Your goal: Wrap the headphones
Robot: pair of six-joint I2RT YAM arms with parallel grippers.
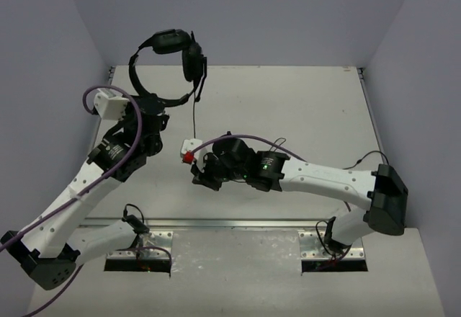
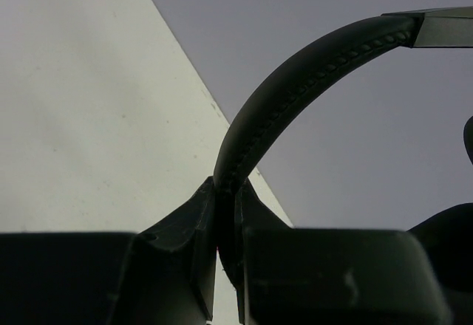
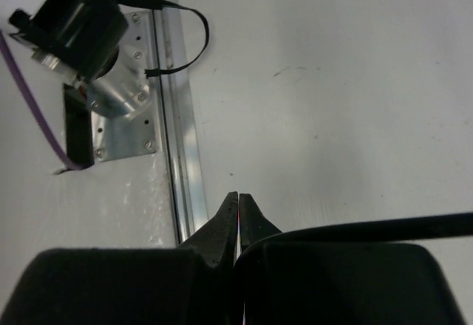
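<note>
The black headphones [image 1: 167, 52] hang in the air over the table's far left. My left gripper [image 1: 148, 105] is shut on the curved headband [image 2: 295, 81], which rises from between the jaws [image 2: 225, 185]. One ear cup [image 1: 170, 42] is at the top and the other [image 1: 194, 61] at the right; part of a cup [image 2: 451, 229] shows in the left wrist view. The thin cord [image 1: 194, 119] drops from the right cup toward my right gripper [image 1: 199, 179]. That gripper [image 3: 239, 196] is shut well above the table, and the cord [image 3: 384, 227] runs in from the right to its finger.
The left arm's base [image 3: 74, 29] on its metal plate [image 3: 122, 111] and an aluminium rail [image 3: 177, 155] lie at the near edge. Purple robot cables [image 1: 97, 94] loop by the left arm. Grey walls [image 1: 288, 14] close in the back and sides.
</note>
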